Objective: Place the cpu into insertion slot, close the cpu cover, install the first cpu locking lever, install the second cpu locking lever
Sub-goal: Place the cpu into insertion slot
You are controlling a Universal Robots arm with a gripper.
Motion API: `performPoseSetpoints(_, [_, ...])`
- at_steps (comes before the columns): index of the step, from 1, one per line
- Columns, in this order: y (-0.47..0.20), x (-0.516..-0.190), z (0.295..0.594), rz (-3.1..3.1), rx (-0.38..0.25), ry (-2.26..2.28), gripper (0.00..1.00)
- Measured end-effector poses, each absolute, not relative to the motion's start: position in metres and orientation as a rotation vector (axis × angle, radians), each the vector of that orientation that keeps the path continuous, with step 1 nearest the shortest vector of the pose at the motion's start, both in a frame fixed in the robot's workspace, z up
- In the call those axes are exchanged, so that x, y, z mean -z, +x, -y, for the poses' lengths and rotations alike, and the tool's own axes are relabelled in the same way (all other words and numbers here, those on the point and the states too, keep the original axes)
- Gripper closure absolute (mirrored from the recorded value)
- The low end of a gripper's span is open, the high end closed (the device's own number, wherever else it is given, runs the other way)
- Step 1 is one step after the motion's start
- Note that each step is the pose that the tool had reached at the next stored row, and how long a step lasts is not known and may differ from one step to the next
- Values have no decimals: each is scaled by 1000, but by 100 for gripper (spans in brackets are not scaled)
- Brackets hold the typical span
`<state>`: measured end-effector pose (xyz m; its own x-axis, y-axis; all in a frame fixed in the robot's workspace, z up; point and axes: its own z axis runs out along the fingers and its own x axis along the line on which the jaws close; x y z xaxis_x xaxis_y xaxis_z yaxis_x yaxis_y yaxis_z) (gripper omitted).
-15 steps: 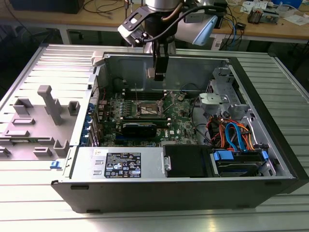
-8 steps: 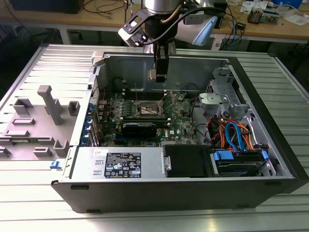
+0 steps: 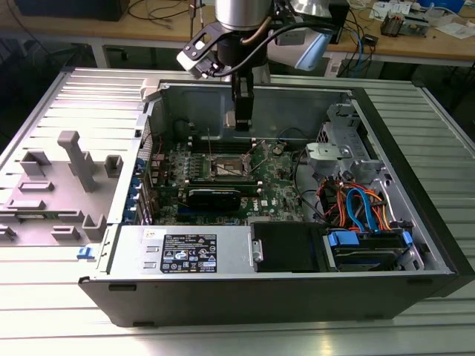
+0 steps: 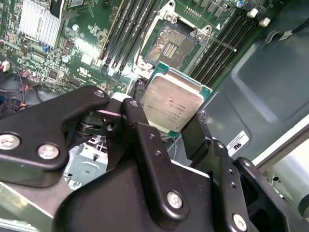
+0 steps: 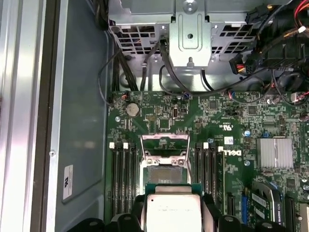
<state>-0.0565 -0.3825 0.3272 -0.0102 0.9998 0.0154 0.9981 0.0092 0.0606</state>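
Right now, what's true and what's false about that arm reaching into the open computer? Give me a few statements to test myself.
1. The gripper is holding a square silver chip. True.
2. The chip already sits in its socket. False: the socket is empty and the chip is held clear of it.
3. The metal cover over the socket is folded open. True.
4. The computer case is closed up. False: it lies open, with the green board showing.

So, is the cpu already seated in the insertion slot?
No, in the second wrist view the gripper holds the cpu clear of the empty insertion slot.
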Motion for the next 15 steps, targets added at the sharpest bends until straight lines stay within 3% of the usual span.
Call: performPoseSetpoints(15, [-59, -320, 383, -2206, -85, 2192, 45])
